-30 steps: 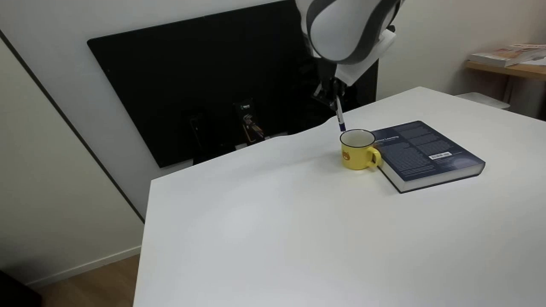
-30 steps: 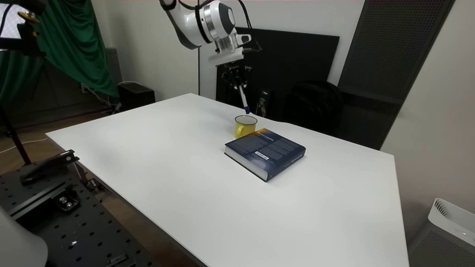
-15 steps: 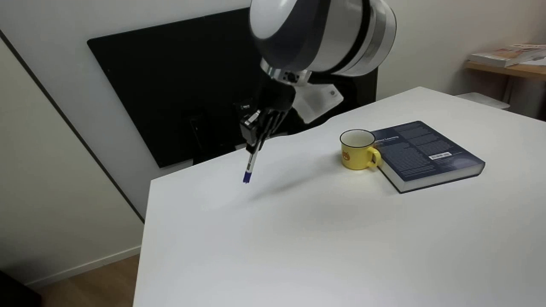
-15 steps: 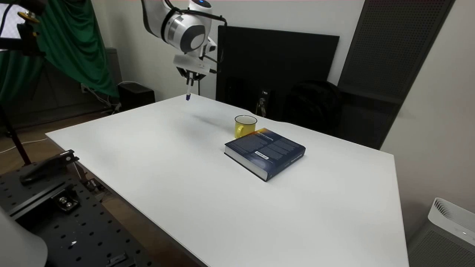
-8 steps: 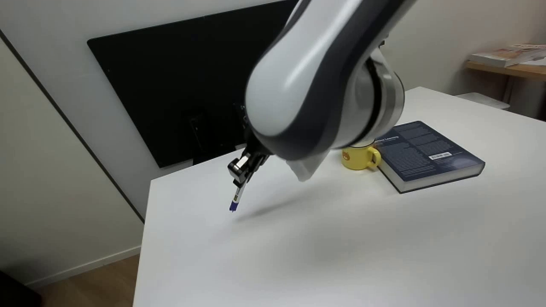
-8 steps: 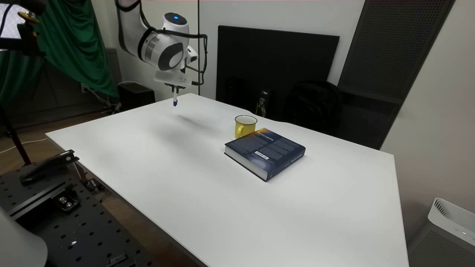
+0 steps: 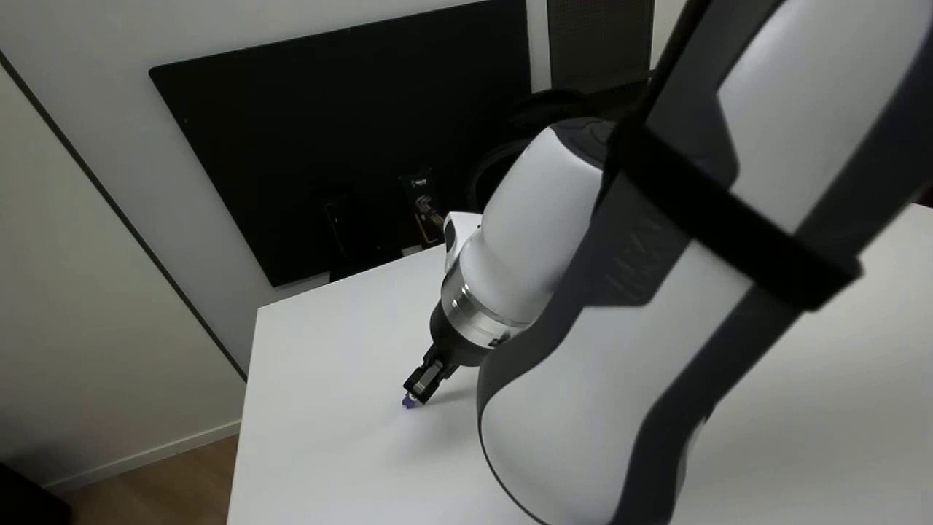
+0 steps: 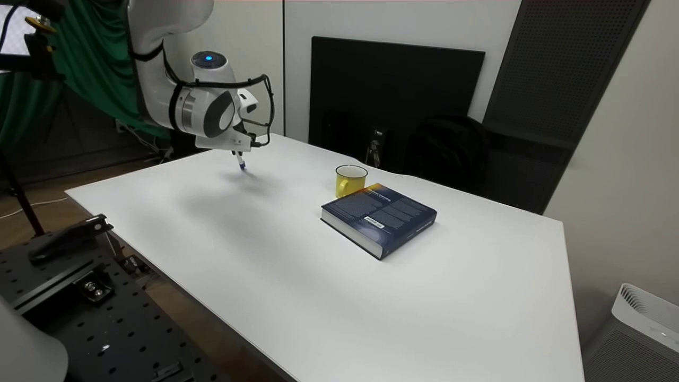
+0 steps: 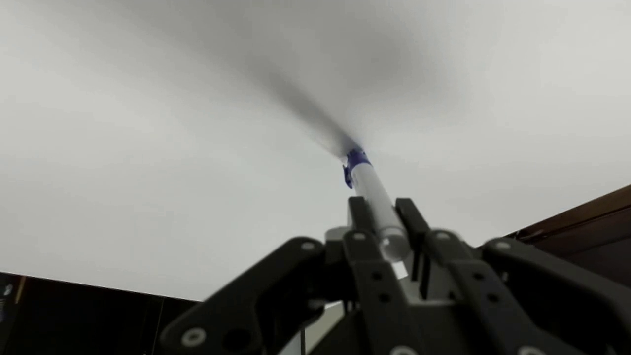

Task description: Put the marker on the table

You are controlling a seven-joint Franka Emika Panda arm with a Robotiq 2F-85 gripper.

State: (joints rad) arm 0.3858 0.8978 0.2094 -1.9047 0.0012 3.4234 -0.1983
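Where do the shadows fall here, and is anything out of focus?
Wrist view: a soft-edged shadow crosses the table toward the blue end of the marker; the nearest parts of the hand look slightly blurred. In an exterior view: broad, faint shadows near the arm.

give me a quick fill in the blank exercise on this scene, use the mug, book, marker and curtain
1. In an exterior view, the body of the mug standing on the table is coloured ____.
2. The book lies ____ on the table, rather than standing on edge.
3. Held in the jaws, the marker has its bluish end pointing ____, toward the table.
4. The curtain in the background is coloured ____.

Missing words: yellow; flat; down; green.
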